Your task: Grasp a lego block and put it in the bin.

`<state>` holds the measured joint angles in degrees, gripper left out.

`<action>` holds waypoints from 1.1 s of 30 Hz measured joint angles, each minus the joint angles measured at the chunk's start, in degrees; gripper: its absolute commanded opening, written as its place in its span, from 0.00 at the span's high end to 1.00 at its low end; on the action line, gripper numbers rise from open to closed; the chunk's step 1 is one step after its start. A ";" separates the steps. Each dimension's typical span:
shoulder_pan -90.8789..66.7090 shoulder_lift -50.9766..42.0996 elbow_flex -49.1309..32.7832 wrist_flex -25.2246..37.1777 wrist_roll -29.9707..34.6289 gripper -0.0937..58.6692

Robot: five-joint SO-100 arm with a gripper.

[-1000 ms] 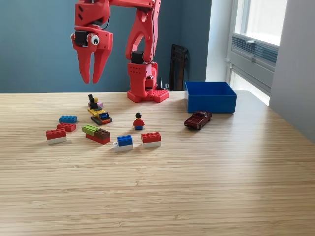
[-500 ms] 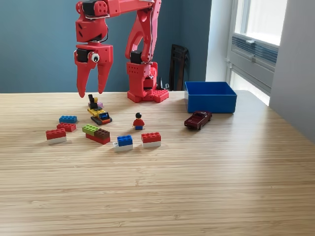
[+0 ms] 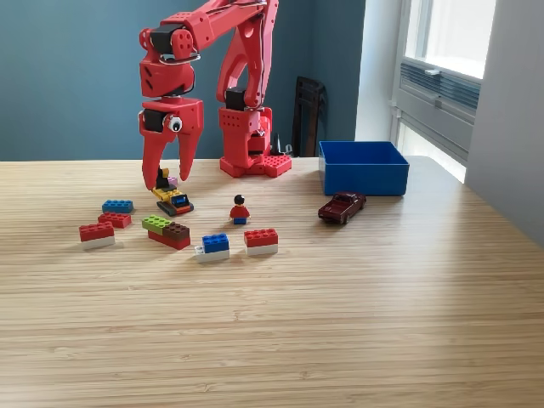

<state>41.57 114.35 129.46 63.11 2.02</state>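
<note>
Jaws [image 3: 166, 180] lowered, parted around one small figure build [image 3: 169, 194], six loose bricks, one bin [image 3: 364, 178]

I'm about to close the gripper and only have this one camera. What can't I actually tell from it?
- Exterior view: whether the gripper touches the small yellow-and-black lego model; the fingers overlap it, depth unclear.
- Inside of the bin: hidden by its front wall.
- Small piece beside the blue-and-white brick: too small to identify.
- Upper arm: cut off by the top edge.
</note>
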 measured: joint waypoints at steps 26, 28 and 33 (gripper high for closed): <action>0.00 1.14 8.79 -11.78 6.77 1.00; -0.09 1.14 6.59 -8.53 6.86 1.00; -2.99 1.14 -4.39 3.25 7.03 1.00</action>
<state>38.58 115.49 125.07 66.36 9.05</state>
